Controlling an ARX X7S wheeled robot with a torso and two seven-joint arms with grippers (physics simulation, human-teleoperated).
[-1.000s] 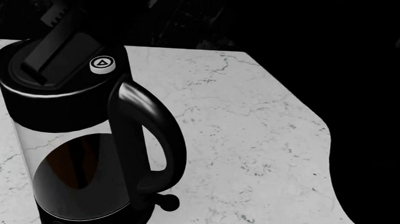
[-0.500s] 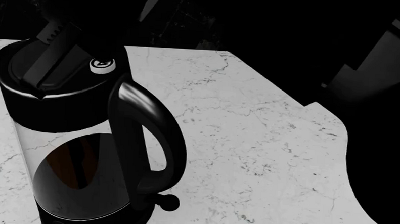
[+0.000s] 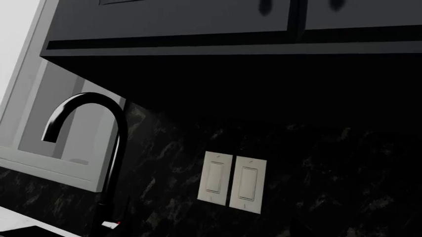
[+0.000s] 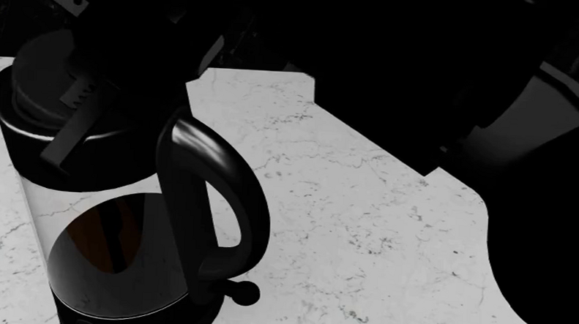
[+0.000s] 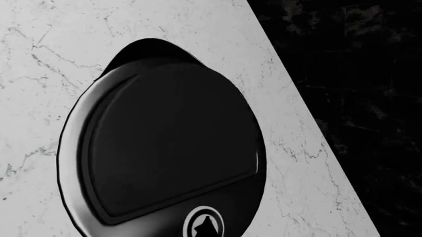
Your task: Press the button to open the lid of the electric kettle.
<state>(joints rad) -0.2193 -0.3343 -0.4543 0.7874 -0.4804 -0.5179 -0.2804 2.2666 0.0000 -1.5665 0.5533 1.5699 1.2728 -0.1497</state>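
The electric kettle (image 4: 120, 235) stands on the white marble counter at the left of the head view, with a clear glass body and a looped black handle (image 4: 220, 195). My right arm reaches in from the right, and its gripper (image 4: 141, 75) is a dark mass over the kettle's top that hides the button there. In the right wrist view the matte black lid (image 5: 171, 143) has started to lift open. The ringed button (image 5: 191, 221) sits at its edge under my right gripper's (image 5: 205, 228) single dark tip. My left gripper is out of view.
The marble counter (image 4: 366, 209) stretches right of the kettle to a dark edge. A small ball-tipped lever (image 4: 245, 292) sticks out at the kettle's base. The left wrist view shows a black faucet (image 3: 99, 148), two wall switches (image 3: 231, 181) and dark cabinets overhead.
My right gripper, already over the kettle's top, has moved down a little onto the button. The button, plain a second ago, is now covered in the head view.
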